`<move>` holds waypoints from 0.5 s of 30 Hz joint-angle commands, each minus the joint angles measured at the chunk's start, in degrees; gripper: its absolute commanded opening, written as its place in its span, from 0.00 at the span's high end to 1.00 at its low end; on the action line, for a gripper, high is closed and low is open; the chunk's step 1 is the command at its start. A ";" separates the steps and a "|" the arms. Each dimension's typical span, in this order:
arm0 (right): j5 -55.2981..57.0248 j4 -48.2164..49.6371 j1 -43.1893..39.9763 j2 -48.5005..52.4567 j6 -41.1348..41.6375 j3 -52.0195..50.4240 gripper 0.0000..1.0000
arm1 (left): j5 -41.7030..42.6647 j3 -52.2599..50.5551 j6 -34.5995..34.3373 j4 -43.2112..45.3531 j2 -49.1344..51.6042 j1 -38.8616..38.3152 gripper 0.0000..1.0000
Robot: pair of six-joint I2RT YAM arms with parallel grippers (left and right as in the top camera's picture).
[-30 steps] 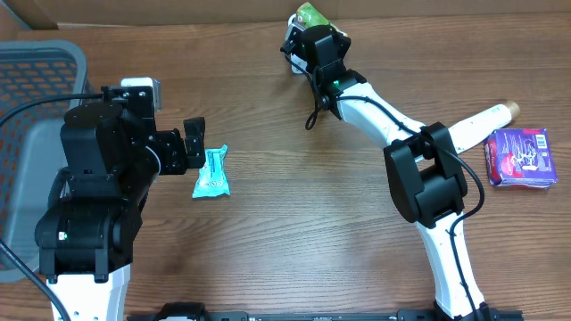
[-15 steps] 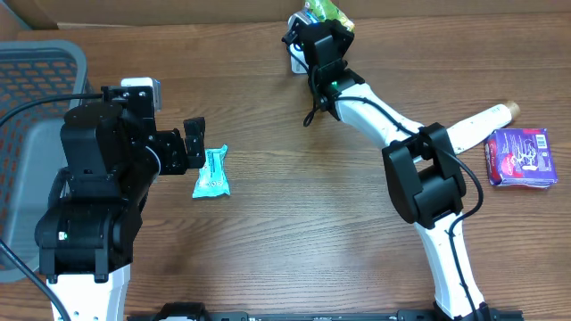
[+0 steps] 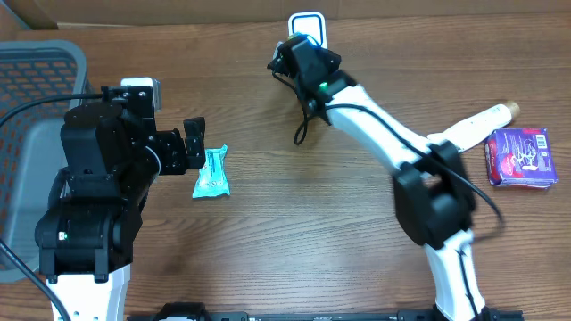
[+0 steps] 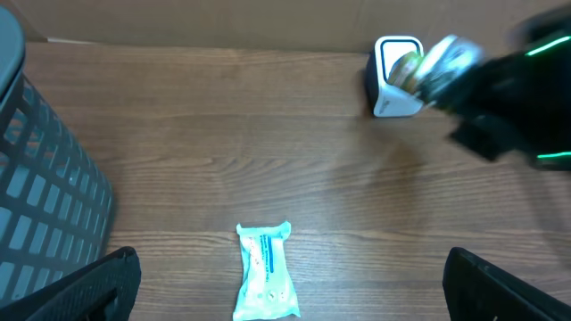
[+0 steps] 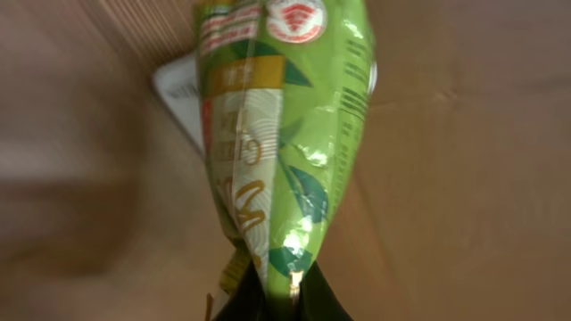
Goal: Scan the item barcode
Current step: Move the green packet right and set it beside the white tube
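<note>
Right wrist view: right gripper [image 5: 272, 299] is clenched on the crimped end of a green packet [image 5: 277, 134]. The dark fingers pinch it at the bottom of the frame. The packet stands out away from the camera, glossy, with a leaf print and a red logo at its far end. A white corner shows behind it, with the cardboard wall [image 5: 428, 178] beyond.

Overhead, this gripper sits at the back middle of the bench [image 3: 294, 223], just in front of the scanner [image 3: 306, 25]. The scanner is a small white box with a blue-rimmed face, standing at the back edge. The packet is hidden under the wrist here. In the left wrist view it shows as a green-white blur right across the scanner's face; can't tell if they touch.

Right arm pose: the base is at the near edge on the right. The lower link rises to a dark elbow block, which is blurred. The white forearm stretches in a long diagonal to the back left, close to full reach. A black cable loops down beside the wrist.

Left gripper [image 3: 194, 144] is released, fingers spread wide with nothing between them. It points toward the bench middle from a folded arm at the left side. A teal snack bar [image 3: 211, 172] lies flat on the bench far below its fingers.

A grey basket [image 3: 36, 80] is at the far left behind that arm. A purple box [image 3: 520, 157] lies at the right edge, right by a white stick-like object.
</note>
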 commanded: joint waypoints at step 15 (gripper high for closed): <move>-25.42 -22.14 -26.08 -23.78 78.97 -5.01 0.96 | -0.17 0.85 0.48 0.07 -0.28 0.00 0.00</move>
